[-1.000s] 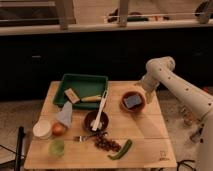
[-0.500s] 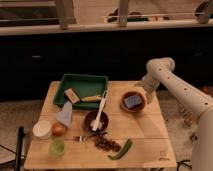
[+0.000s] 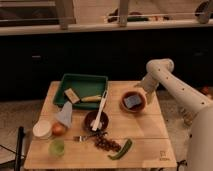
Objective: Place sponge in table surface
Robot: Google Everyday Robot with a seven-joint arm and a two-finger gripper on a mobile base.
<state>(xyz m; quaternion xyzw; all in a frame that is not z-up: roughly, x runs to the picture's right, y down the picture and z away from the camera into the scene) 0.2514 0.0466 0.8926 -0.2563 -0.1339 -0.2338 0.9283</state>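
The blue-grey sponge (image 3: 132, 101) lies flat inside the orange-brown bowl (image 3: 133, 102) on the right side of the light wooden slatted table surface (image 3: 142, 132). My gripper (image 3: 143, 93) hangs at the end of the white arm just right of the bowl's rim, above the table's right edge. It is not on the sponge. A small dark logo (image 3: 163, 156) marks the table's near right corner.
A green tray (image 3: 82, 89) at the back left holds a tan block (image 3: 71, 95) and a yellowish item. A dark bowl with a white utensil (image 3: 97, 119), a fork, dark berries, a green pepper (image 3: 121, 149), an onion, a white cup and a green cup stand in front.
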